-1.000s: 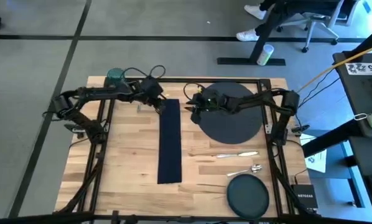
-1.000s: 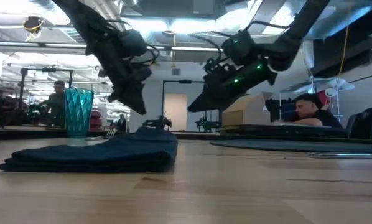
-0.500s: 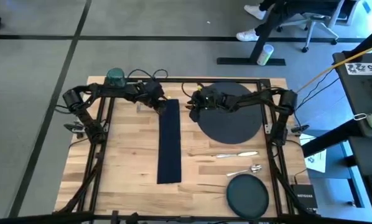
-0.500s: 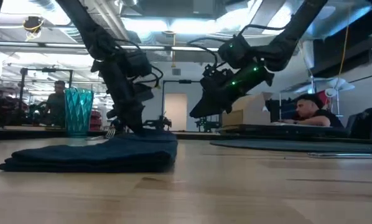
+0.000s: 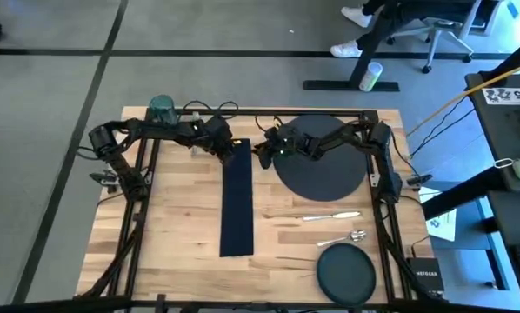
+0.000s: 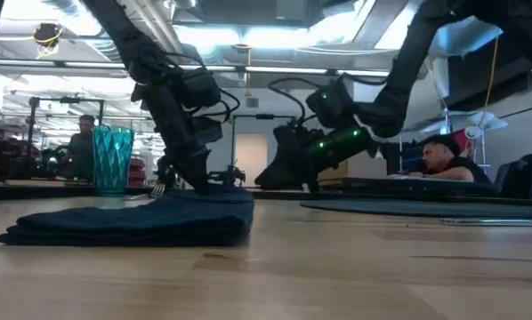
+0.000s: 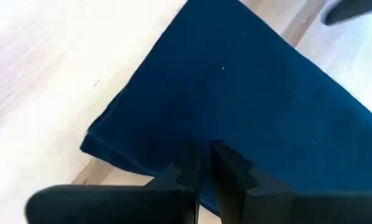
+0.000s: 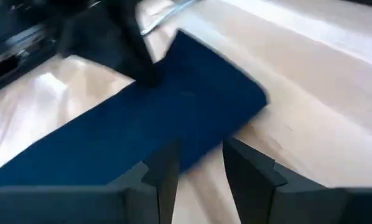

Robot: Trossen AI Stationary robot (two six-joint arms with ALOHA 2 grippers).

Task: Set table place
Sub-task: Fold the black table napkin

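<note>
Barely begun: the left gripper (image 5: 226, 153), nearly closed, pinches the napkin (image 5: 236, 204) at the bench (image 5: 173, 226)'s far edge, the right gripper (image 5: 262, 153) gapes empty beside it, and charger (image 5: 325, 174), small plate (image 5: 345, 271), cutlery (image 5: 334, 216) and cup (image 5: 162, 107) lie scattered.

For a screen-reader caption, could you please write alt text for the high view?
Both grippers meet at the far end of a long navy napkin on the wooden table: the left gripper on it, the right gripper beside it, next to the grey charger. Cutlery and a small dark plate lie nearer; a teal cup stands far left.

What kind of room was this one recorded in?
Probably a robotics lab or open workshop: a butcher-block table stands on grey floor, workbenches and equipment racks line the room behind, and people sit there, one at the right.
</note>
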